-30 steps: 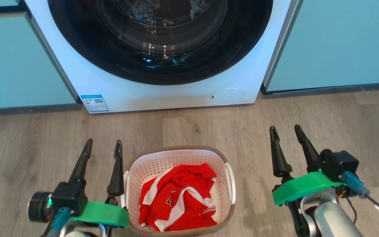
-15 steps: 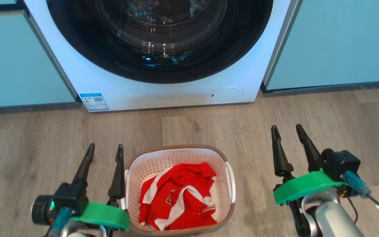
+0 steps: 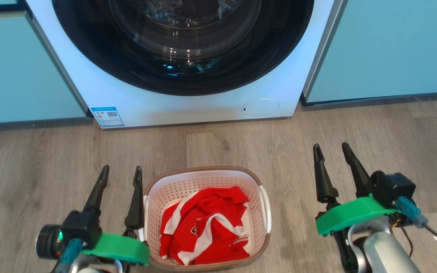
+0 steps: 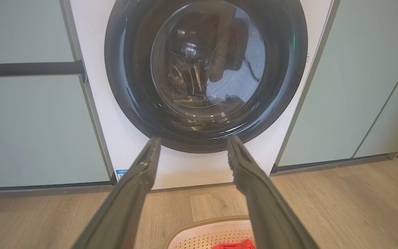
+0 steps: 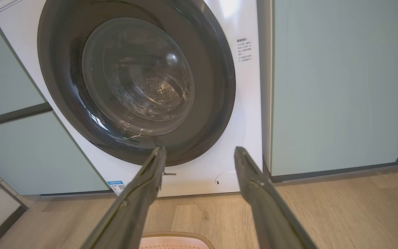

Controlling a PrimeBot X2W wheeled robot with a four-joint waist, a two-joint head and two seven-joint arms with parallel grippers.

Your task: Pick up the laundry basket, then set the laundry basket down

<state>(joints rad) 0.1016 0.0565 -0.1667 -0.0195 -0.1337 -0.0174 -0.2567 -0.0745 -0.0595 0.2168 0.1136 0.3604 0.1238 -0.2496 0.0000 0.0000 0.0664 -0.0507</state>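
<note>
The laundry basket (image 3: 189,186) stands on the wood floor in front of the washing machine, white and perforated with a brown rim and white side handles. A red and white garment (image 3: 207,223) lies inside it. My left gripper (image 3: 122,168) is open just beside the basket's left handle, with its inner finger close to the rim. My right gripper (image 3: 330,146) is open well to the right of the basket, apart from it. In the left wrist view, the open left gripper (image 4: 193,138) points at the machine with the basket's rim (image 4: 206,231) below. The right wrist view has the open right gripper (image 5: 200,149) above the basket's rim (image 5: 174,238).
A white washing machine (image 3: 188,108) with a dark round door (image 3: 180,45) stands straight ahead. Pale green cabinets (image 3: 385,49) flank it on both sides. Wood floor (image 3: 241,148) lies between machine and basket.
The left gripper has drawn back slightly toward the bottom of the head view. The picture has shifted up a little. The basket and the right gripper stay as they were.
</note>
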